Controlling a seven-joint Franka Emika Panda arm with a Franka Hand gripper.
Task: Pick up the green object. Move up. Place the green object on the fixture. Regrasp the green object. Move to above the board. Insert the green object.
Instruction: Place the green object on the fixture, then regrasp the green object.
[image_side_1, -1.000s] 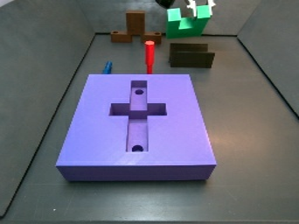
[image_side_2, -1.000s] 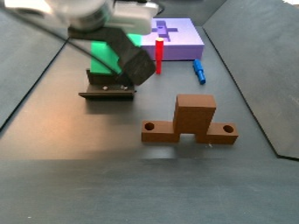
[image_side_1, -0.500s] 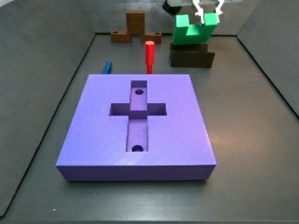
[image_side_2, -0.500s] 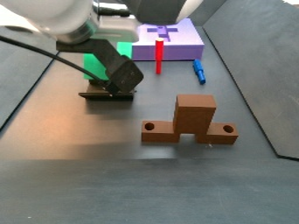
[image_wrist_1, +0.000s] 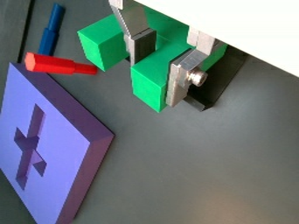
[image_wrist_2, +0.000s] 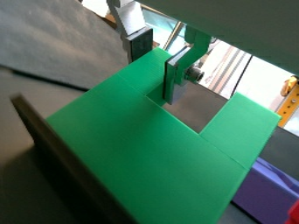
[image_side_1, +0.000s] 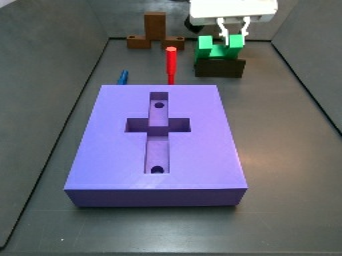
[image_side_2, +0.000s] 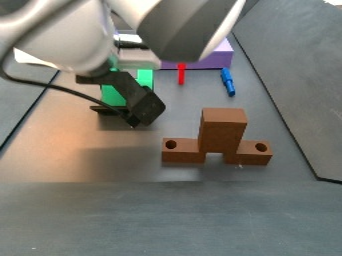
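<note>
Green object (image_side_1: 219, 47) sits low at the far end of the table, down on the fixture (image_side_1: 219, 67), whose dark body shows just beneath it in a side view. In a wrist view the green object (image_wrist_1: 138, 63) is clamped between the silver fingers (image_wrist_1: 180, 79) of the end effector (image_wrist_1: 162, 61), which is closed on one wall of the piece, and the dark fixture (image_wrist_1: 212, 80) lies just behind it. The step in hand looks like placing the piece on the fixture. Whether it is fully seated in the channel cannot be told from these views. Next, the end effector would have to let go, shift, and take a fresh grip before travelling to the board (image_side_1: 158, 141), which lies well apart, nearer the camera. A red peg (image_side_1: 171, 63) stands between fixture and board, so the carry should clear it. Compared with half a second ago, the piece has come down from above the fixture onto it.
</note>
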